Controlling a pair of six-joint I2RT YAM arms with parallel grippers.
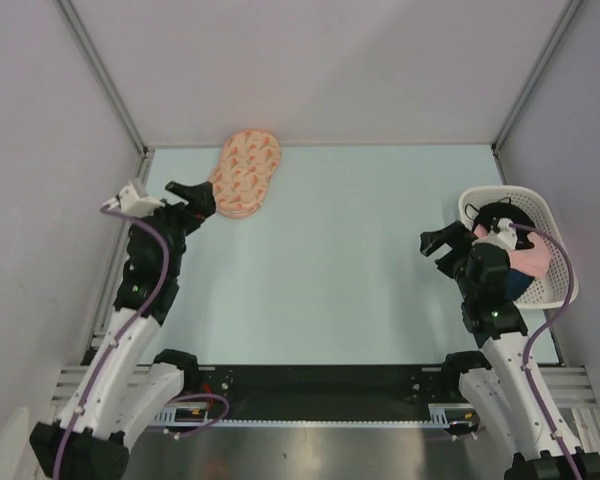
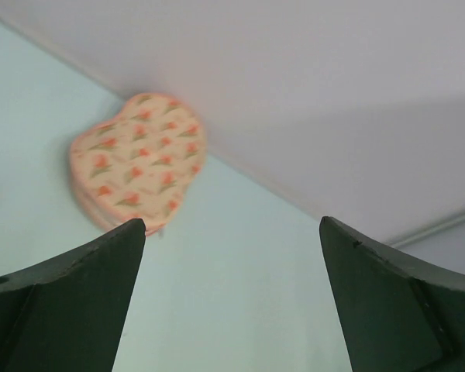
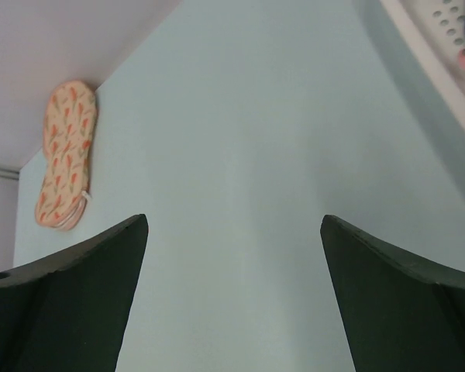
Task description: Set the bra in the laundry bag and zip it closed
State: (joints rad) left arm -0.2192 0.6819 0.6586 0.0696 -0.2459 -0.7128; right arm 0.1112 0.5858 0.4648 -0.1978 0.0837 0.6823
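The laundry bag [image 1: 245, 172] is a peach pouch with an orange leaf pattern. It lies shut and flat at the far left of the table by the back wall. It also shows in the left wrist view [image 2: 139, 163] and the right wrist view [image 3: 66, 155]. The black bra [image 1: 495, 213] lies in the white basket [image 1: 550, 215] at the right, partly hidden by my right arm. My left gripper [image 1: 188, 192] is open and empty just left of the pouch, seen also in its wrist view [image 2: 232, 225]. My right gripper [image 1: 435, 250] is open and empty, left of the basket, seen also in its wrist view [image 3: 232, 221].
The basket also holds a pink cloth [image 1: 530, 262] and a dark blue cloth [image 1: 520, 286]. Its rim [image 3: 434, 46] shows in the right wrist view. Grey walls close the table at the back and sides. The pale blue table top [image 1: 350, 270] lies between the arms.
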